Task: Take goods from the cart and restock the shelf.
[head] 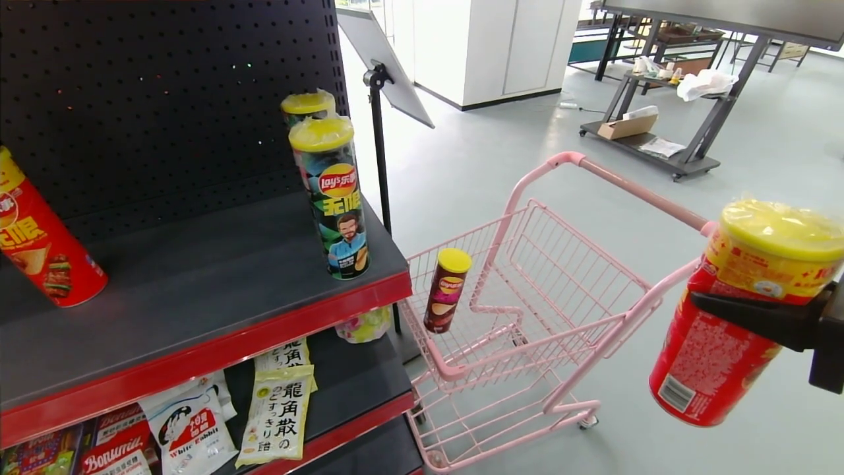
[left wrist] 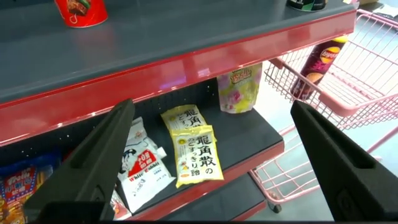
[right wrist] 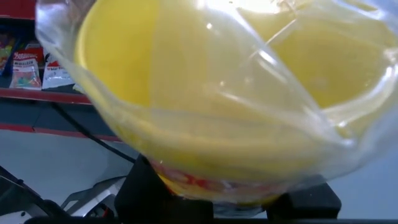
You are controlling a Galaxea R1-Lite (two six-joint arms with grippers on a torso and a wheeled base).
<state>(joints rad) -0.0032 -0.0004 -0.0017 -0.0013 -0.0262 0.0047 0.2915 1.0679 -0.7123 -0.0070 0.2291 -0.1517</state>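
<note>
Fingers (head: pixel 758 318) of right gripper (head: pixel 728 310): clamped across red can (head: pixel 719 369), one finger over the front of the wall, just below the lid band

Fingers (left wrist: pixel 102 158) of left gripper (left wrist: pixel 211 106): spread wide, nothing between them; the gripper hangs in front of the lower shelf (left wrist: pixel 261 134), where packets (left wrist: pixel 196 152) lie flat

Red can, location: in the air beside the cart (head: pixel 488 224), off its handle side, well apart from the top shelf (head: pixel 198 284)

Red can, attitude: long axis tilted off upright; lid (head: pixel 781 227) is up and leans to the robot's right, base is down and towards the cart. In the right wrist view the lid (right wrist: pixel 217 93) faces the camera under loose clear film

Red can, handling (judged): a light, stiff tube with a thin wall likely to dent under a hard squeeze. The glossy wrap is probably slippery. The film over the lid is loose and no place to grip. Best hold is across the round wall. The present hold sits high, so the base hangs free and could swing

Red can, placement need (judged): axis brought upright, base down, before it meets the top shelf

Stock left in cart: one maroon can (head: pixel 447 290), yellow lid up, leaning against the basket wire

Top shelf stock: two dark cans (head: pixel 333 198) upright near the cart-side end, one behind the other; a second red can (head: pixel 39 244) at the far left
</note>
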